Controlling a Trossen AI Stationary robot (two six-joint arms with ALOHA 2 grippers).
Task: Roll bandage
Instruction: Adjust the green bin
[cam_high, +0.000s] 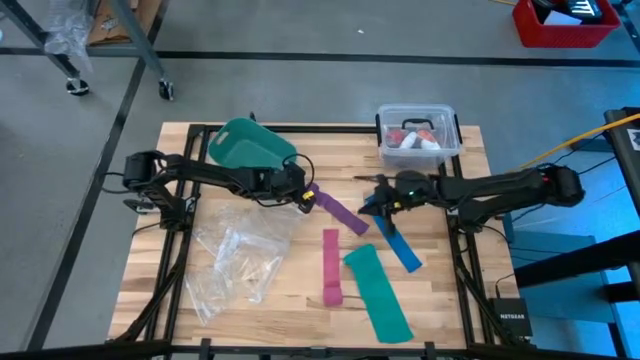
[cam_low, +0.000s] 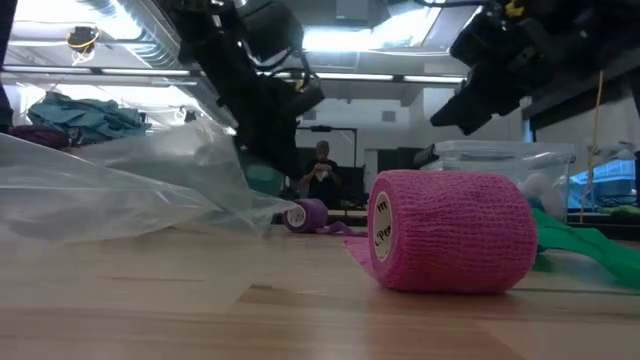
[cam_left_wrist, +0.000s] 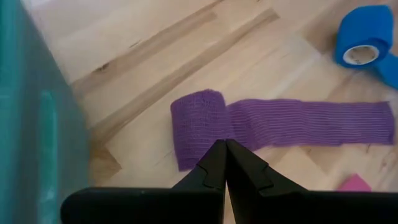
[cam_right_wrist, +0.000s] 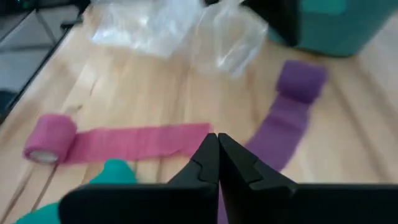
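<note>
We have four views. The high one looks straight down on the whole table (cam_high: 300, 260), arms entering from frame left and right. The low one sits at tabletop level, very near the pink roll (cam_low: 450, 243), facing the room behind. Each wrist view looks close down past its own fingers. All four share the bandage (cam_left_wrist: 249, 124), at frame centre in the high view.

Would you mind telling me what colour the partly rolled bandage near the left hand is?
Purple; the bandage shows best in the left wrist view.
</note>
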